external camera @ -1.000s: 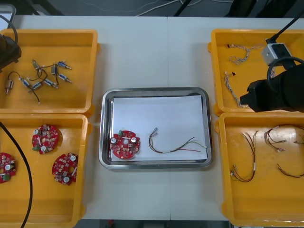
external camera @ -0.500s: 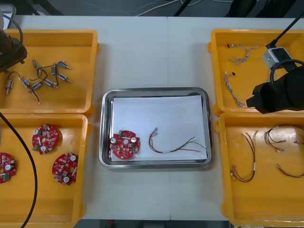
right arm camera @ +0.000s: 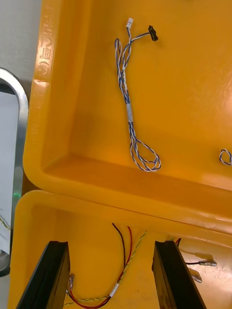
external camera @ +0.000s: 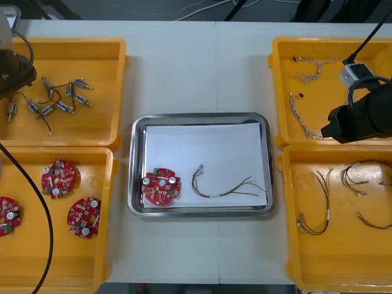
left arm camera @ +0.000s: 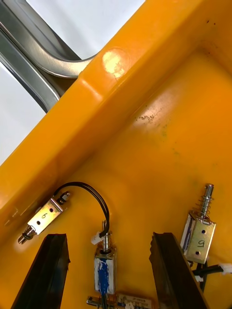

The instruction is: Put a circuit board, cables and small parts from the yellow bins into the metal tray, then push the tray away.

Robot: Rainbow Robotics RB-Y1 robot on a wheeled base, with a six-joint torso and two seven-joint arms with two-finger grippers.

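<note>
The metal tray [external camera: 200,119], white inside, holds a round red circuit board [external camera: 161,187] and a red and yellow cable [external camera: 228,188]. My left gripper [left arm camera: 106,275] is open, low over the far left yellow bin [external camera: 61,46]. A small metal part [left arm camera: 104,268] with a black lead lies between its fingers, with others [left arm camera: 46,217] [left arm camera: 199,231] beside them. My right gripper [right arm camera: 110,277] is open above the near right bin's far end, over a red and yellow cable [right arm camera: 123,270]. A twisted blue and white cable [right arm camera: 128,101] lies beyond, in the far right bin [external camera: 288,46].
The near left bin [external camera: 113,214] holds three red circuit boards [external camera: 59,178]. Several thin cables [external camera: 318,208] lie in the near right bin [external camera: 288,245]. The left arm [external camera: 12,70] and the right arm [external camera: 361,119] hang over the outer bins. The tray's rim [left arm camera: 43,63] lies just past the left bin's wall.
The right arm has drawn back to the right, away from the tray. The left arm has come a little farther in over the far left bin.
</note>
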